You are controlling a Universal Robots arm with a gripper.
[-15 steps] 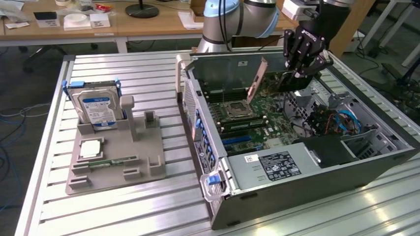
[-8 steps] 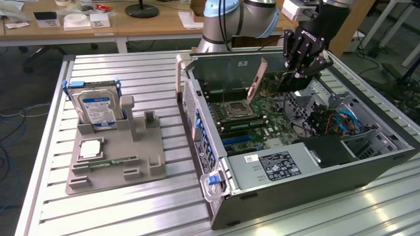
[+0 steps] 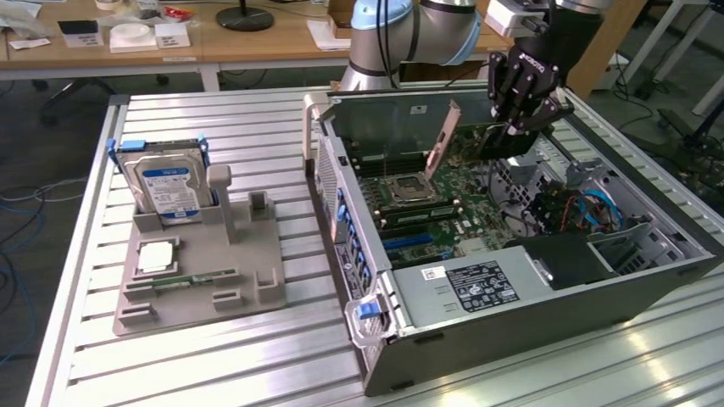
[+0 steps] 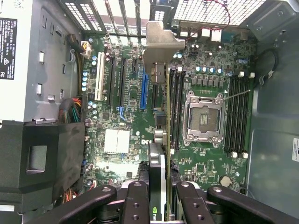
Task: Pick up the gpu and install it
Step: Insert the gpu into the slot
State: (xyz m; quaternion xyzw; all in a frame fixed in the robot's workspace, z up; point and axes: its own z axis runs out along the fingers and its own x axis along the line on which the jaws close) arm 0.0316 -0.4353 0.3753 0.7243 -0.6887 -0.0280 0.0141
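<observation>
The gpu (image 3: 504, 144) is held inside the open computer case (image 3: 543, 335), above the green motherboard (image 3: 453, 199). The black gripper (image 3: 517, 127) is seen reaching down into the case from above, and its jaws are clamped on the card, one on each flat face. In the wrist view the gpu (image 4: 162, 140) is seen edge-on between the jaws of the gripper (image 4: 161, 198), running lengthwise over the motherboard (image 4: 121, 116) with its silver bracket (image 4: 161, 44) at the end away from the gripper, close to the slotted rear wall of the case. The card is placed between the blue expansion slot (image 4: 144, 91) and the memory slots beside the CPU socket (image 4: 203, 116). In the exterior view the bracket (image 3: 443, 140) is seen tilted rather than upright. Whether the lower edge of the card touches any slot cannot be told.

The case lies on its side on a slatted aluminium table (image 3: 169, 373), with a grey power supply (image 3: 476, 284) bearing a black label in its near corner. To the exterior view's left of the case, well apart from the gripper, a grey fixture (image 3: 243, 263) is set on the table. A hard drive (image 3: 168, 182) with a blue-white label stands upright in it, and a small green memory stick (image 3: 186, 280) lies flat in one of its recesses.
</observation>
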